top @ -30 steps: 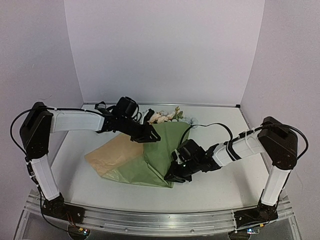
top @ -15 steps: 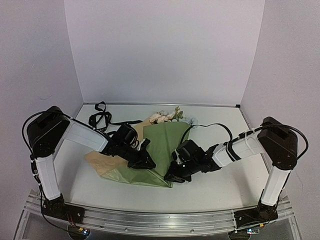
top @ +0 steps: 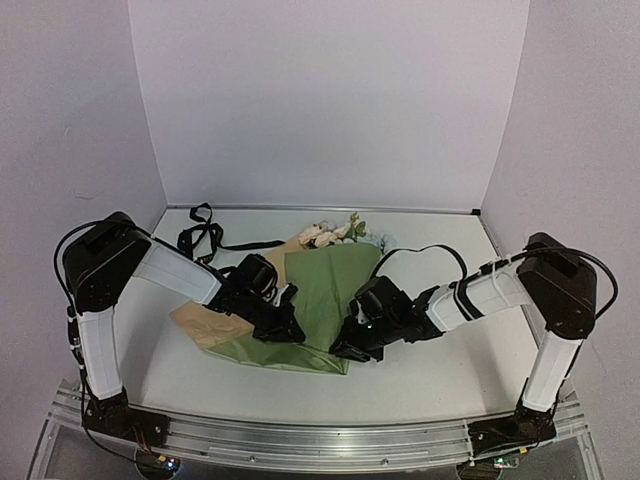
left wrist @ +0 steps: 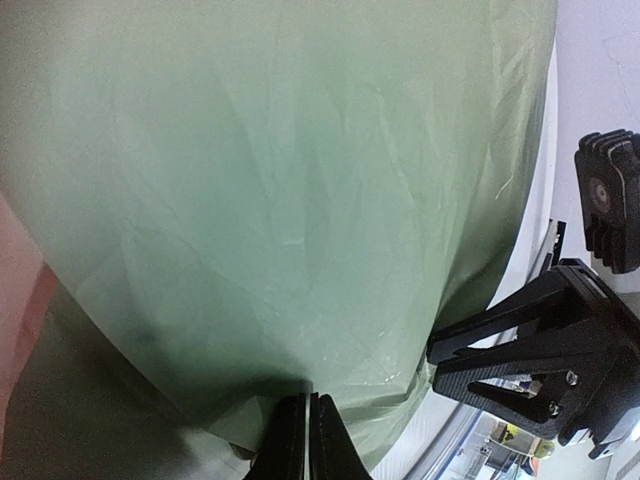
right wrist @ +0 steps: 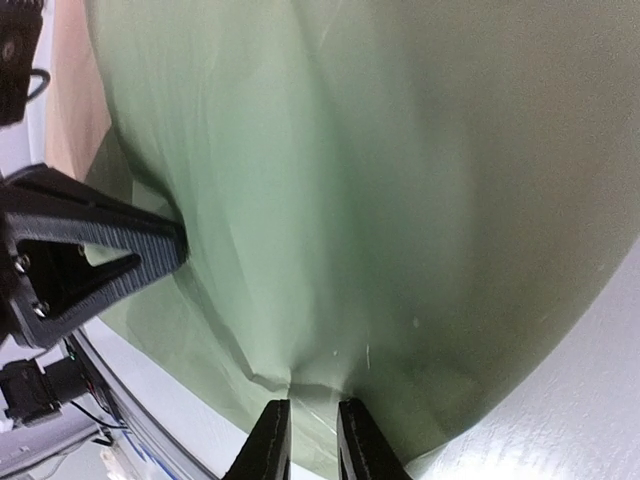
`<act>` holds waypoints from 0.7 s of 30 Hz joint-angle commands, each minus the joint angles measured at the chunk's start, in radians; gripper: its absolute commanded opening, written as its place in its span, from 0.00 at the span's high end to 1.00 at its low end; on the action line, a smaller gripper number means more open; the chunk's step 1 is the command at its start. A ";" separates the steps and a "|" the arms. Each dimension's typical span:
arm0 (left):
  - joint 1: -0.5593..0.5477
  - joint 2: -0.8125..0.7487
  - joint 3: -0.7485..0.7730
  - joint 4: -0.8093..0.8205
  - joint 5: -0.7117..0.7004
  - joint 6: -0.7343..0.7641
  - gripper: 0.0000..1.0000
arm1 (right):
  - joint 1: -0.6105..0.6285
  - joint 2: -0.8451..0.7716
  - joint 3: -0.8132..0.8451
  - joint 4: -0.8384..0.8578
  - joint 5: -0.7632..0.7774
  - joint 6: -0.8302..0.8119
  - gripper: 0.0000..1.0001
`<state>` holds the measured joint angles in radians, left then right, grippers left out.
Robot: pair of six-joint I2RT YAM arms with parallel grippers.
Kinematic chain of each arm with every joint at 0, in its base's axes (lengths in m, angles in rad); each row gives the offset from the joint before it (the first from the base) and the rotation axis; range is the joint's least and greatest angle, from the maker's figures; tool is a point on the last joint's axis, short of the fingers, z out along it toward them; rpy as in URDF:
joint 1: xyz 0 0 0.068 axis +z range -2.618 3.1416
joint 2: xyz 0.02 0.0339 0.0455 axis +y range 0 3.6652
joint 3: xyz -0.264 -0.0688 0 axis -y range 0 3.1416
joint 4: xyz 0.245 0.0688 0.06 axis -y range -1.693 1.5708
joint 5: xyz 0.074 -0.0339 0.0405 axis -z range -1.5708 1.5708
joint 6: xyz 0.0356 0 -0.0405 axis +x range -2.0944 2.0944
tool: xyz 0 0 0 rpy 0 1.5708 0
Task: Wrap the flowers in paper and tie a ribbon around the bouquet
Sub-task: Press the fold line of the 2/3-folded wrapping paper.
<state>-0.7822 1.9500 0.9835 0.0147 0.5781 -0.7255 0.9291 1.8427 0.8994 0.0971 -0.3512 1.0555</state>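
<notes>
Looking down from the top camera, we see the paper [top: 325, 285] lying olive side up on the table [top: 430, 385]. It is folded into a rough cone whose long axis runs from a narrow near end, between the two grippers, away to the flowers [top: 330, 234] poking out at the far end. Its tan underside shows off to the left.

The left gripper [left wrist: 308, 440] has its jaws pressed together on the near left edge of the green sheet, which puckers right at the fingertips. The right gripper [right wrist: 312, 440] pinches the near right edge, with a fold of paper drawn into the narrow gap. Both stand close together at the cone's near end, so the wrap lies beyond both jaws.

The stems are hidden under the paper; we think they follow that axis but cannot confirm it. The ribbon [top: 205, 237] lies well apart at the far left, nearer the left arm. In our judgement that arm would fetch it while the right one holds the cone closed.
</notes>
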 commanded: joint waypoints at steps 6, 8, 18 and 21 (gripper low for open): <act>-0.003 0.055 0.018 -0.111 -0.052 0.054 0.97 | -0.091 0.036 -0.026 0.174 0.004 0.140 0.80; -0.003 0.059 0.015 -0.114 -0.052 0.056 0.98 | -0.112 0.054 -0.029 0.209 0.000 0.169 0.80; -0.002 0.070 0.032 -0.149 -0.052 0.072 1.00 | -0.226 0.097 -0.042 0.265 0.015 0.215 0.80; -0.002 0.072 0.039 -0.163 -0.058 0.079 1.00 | -0.258 0.120 -0.020 0.266 0.003 0.213 0.80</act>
<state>-0.7818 1.9697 1.0199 -0.0263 0.5917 -0.6772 0.7137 1.9226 0.8697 0.3527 -0.3632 1.2588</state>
